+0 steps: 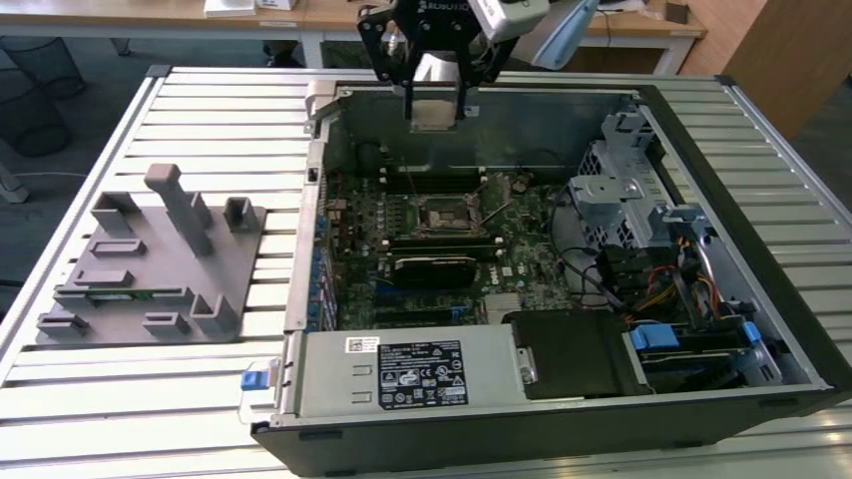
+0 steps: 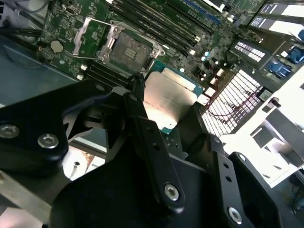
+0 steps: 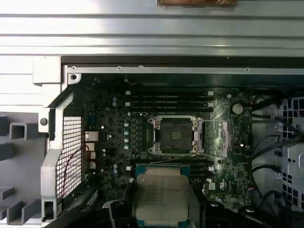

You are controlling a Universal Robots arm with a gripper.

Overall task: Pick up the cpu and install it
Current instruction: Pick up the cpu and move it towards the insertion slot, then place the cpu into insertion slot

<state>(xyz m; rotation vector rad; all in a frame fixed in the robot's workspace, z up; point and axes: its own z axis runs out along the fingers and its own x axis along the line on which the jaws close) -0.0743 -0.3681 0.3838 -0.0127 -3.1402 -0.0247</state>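
Note:
The cpu, a small square chip with a shiny metal top, hangs over the inside of the open computer case, and my gripper is shut on it. In the second wrist view the cpu sits between two black fingers. The first wrist view has the cpu held a short way off from the dark square socket. That socket lies near the middle of the green motherboard, its contact field bare, and it also appears in the second wrist view as the socket.
A grey plastic fixture with upright posts lies on the slatted table at the exterior view's left. Inside the case are a black block beside the socket, a power supply, a metal drive cage and cable bundles.

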